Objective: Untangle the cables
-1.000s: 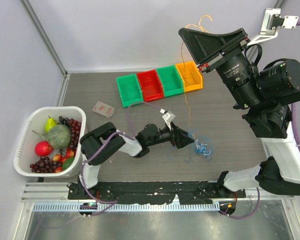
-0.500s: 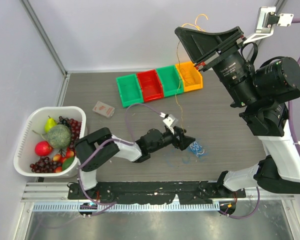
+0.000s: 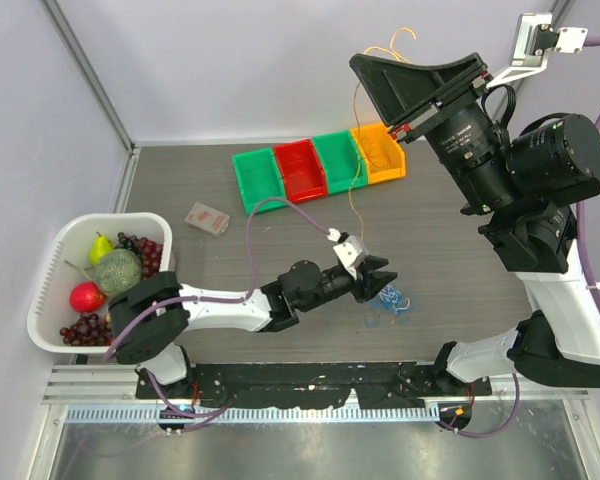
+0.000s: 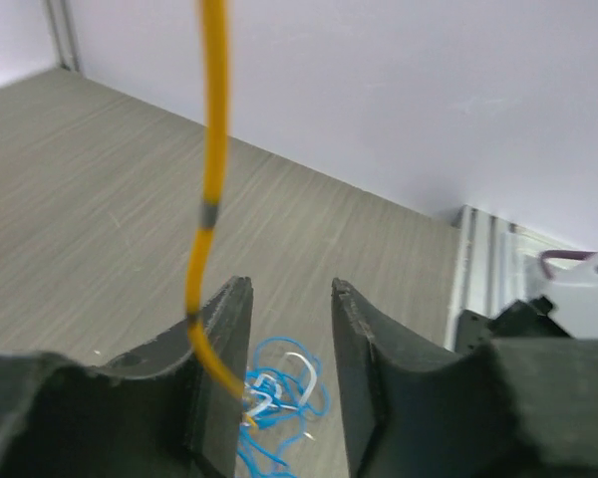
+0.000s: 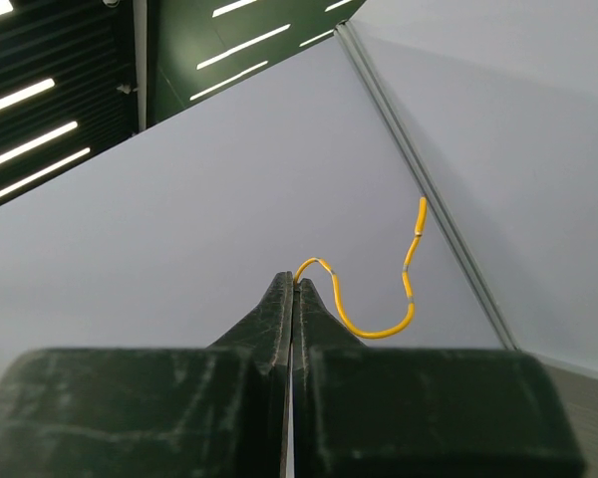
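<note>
- Orange-yellow cable [image 3: 356, 150] hangs as one thin line from high above the table [image 3: 460, 300] down towards a small tangle lying at about 4 o'clock from the table's centre.
- At the top, the right gripper [image 5: 295, 282] has its two fingers pressed flat together on this cable. A short free end curls away from the tips to 3 o'clock in the right wrist view.
- The right arm is raised well above the surface, over the 1 o'clock part of the table.
- The tangle is mostly blue cable [image 3: 391, 297] in loose little loops, with a whitish strand [image 4: 291, 360] threaded through it.
- The left gripper [image 3: 379, 279] is stretched out well above the table, just at 10 o'clock of the tangle. Its claw stands apart and nothing is pinched between the fingers.
- In the left wrist view the orange-yellow cable drops across the front of the left-hand finger [image 4: 219, 358] and ends by the blue loops. Whether it touches that finger I cannot tell.
- Four small bins [image 3: 320, 165], green, red, green and orange, sit in a row at 12 o'clock.
- A white basket [image 3: 55, 250] of fruit stands at 9 o'clock, and a small pinkish packet [image 3: 207, 218] lies between it and the bins.
</note>
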Robot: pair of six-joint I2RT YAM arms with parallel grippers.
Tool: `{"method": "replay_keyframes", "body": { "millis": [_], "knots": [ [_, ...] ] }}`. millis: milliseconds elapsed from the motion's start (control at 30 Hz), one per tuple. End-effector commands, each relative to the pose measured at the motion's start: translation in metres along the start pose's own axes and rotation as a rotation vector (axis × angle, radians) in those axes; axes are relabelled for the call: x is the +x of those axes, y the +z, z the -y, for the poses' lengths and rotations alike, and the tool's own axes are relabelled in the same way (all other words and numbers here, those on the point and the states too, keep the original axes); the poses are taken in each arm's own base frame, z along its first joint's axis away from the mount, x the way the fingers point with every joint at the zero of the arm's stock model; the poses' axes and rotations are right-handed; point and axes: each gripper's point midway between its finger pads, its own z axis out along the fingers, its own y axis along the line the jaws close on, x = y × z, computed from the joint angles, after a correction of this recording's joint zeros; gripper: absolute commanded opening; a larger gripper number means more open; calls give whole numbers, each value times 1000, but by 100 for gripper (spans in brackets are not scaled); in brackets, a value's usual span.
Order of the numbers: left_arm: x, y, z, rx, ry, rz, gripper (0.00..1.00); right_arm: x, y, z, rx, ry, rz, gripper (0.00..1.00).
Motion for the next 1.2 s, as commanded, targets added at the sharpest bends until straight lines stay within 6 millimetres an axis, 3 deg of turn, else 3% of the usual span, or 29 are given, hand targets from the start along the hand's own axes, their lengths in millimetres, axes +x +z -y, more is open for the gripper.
{"method": "replay_keyframes", "body": {
  "millis": [0,100,167,267,333,500,633,733,867,900,933,967,1100,1167],
  "knots": [
    [3,20,-28,-136,57,24,37,-20,-2,-17,-55,38,52,1],
    [36,29,-53,-208,77,-8,29,-26,-1,-24,-74,69,62,1],
    [71,27,-73,-250,43,-70,24,-41,-2,-35,-106,83,88,1],
    [118,3,-97,-313,-3,-139,19,-84,-12,-57,-163,90,177,1],
    [131,-18,-111,-365,-6,-165,18,-103,-17,-68,-203,78,225,1],
    [128,-56,-124,-428,22,-227,18,-131,-35,-70,-199,27,311,1],
    [116,-80,-131,-465,41,-249,18,-125,-38,-44,-92,-44,317,1],
    [114,-98,-147,-520,26,-265,13,-125,-41,-30,-23,-112,327,1],
    [118,-122,-173,-602,-18,-273,7,-153,-50,-39,-32,-134,388,1],
    [120,-126,-177,-616,-24,-281,3,-171,-60,-48,-55,-133,426,1],
    [123,-130,-181,-629,-26,-297,1,-171,-57,-51,-67,-135,428,1],
    [126,-134,-185,-648,-30,-308,0,-186,-67,-59,-92,-129,464,1],
    [132,-148,-196,-696,-50,-333,0,-206,-84,-66,-119,-137,528,1],
    [136,-157,-200,-719,-55,-352,0,-206,-89,-60,-93,-155,533,1]
  ]
}}
